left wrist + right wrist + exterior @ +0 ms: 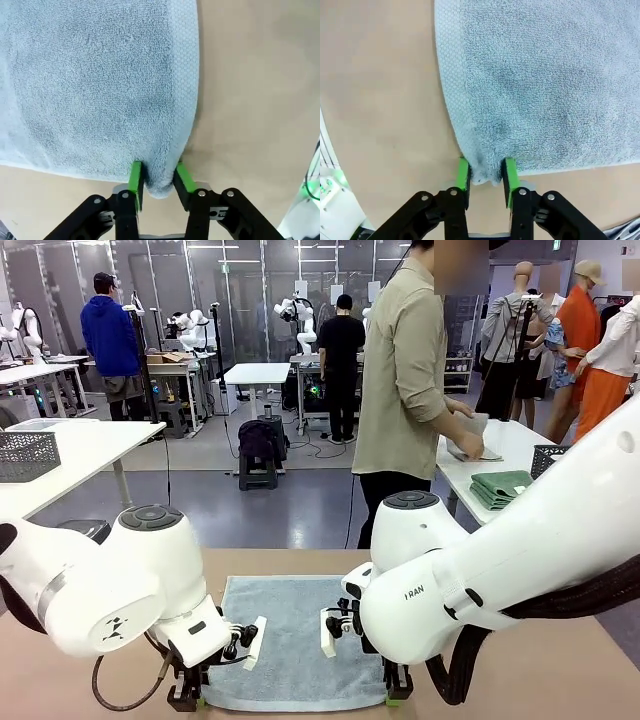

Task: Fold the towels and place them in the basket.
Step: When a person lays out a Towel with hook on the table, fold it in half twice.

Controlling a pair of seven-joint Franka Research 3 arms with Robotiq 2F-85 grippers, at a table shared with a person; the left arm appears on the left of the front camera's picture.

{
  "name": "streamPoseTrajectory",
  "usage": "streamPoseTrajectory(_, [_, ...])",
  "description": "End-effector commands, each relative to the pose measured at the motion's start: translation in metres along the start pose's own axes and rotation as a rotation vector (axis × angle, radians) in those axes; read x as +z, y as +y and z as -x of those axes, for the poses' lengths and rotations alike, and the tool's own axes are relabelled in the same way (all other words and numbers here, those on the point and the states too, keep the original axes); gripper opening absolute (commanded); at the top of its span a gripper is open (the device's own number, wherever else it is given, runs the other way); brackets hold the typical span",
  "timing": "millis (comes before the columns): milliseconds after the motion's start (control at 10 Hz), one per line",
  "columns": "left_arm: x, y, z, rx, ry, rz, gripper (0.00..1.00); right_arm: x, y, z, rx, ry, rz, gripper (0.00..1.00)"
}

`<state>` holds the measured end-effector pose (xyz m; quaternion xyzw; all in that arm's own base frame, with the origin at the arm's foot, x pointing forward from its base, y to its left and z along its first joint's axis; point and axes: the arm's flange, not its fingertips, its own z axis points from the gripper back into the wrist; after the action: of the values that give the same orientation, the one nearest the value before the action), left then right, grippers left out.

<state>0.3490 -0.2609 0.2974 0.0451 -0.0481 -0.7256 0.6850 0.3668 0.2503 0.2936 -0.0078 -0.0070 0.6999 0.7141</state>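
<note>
Left gripper (159, 181): we have it clamped on one near corner of the towel (100, 85).
Right gripper (486, 175): we have it pinched shut on the other near corner.
Towel: it lies flat on the tan surface (250, 100) and stretches away ahead of both grippers, spanning the gap between them.

A pale grey-blue terry towel (295, 640) is lying spread flat near the middle. Its near left corner is being pinched by the left gripper (157, 176), and its near right corner by the right gripper (487, 172). A dark grey lattice basket (548, 456) is standing far right.
</note>
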Motion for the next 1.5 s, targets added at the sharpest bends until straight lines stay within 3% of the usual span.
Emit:
streamPoseTrajectory(0, [-0.007,0.001,-0.004,0.004,0.013,-0.023,0.15,-0.007,0.001,0.005,0.025,0.001,-0.009,0.16])
streamPoseTrajectory(100, [-0.007,0.002,-0.005,0.005,0.018,-0.017,0.15,-0.005,0.001,0.005,0.02,-0.001,-0.013,0.15])
streamPoseTrajectory(200, [-0.006,0.003,-0.005,0.004,0.016,-0.014,0.0,-0.004,0.0,0.006,0.02,0.0,-0.017,0.0])
streamPoseTrajectory(300, [-0.004,0.003,-0.004,0.002,0.016,-0.012,0.09,-0.002,0.0,0.005,0.02,0.003,-0.022,0.11])
streamPoseTrajectory(400, [0.0,0.005,-0.003,0.002,0.017,-0.015,0.0,0.0,-0.001,0.004,0.021,0.005,-0.024,0.0])
streamPoseTrajectory(1000, [0.003,0.004,0.001,0.002,-0.002,-0.009,0.0,0.003,-0.003,0.0,0.0,0.003,-0.007,0.0])
streamPoseTrajectory(1100, [0.004,0.005,0.001,0.005,-0.003,-0.012,0.04,0.004,-0.003,0.0,-0.005,0.001,-0.007,0.07])
streamPoseTrajectory(1400, [0.042,-0.001,0.004,0.032,0.015,-0.039,0.04,0.04,0.006,-0.002,0.006,-0.004,0.023,0.07])
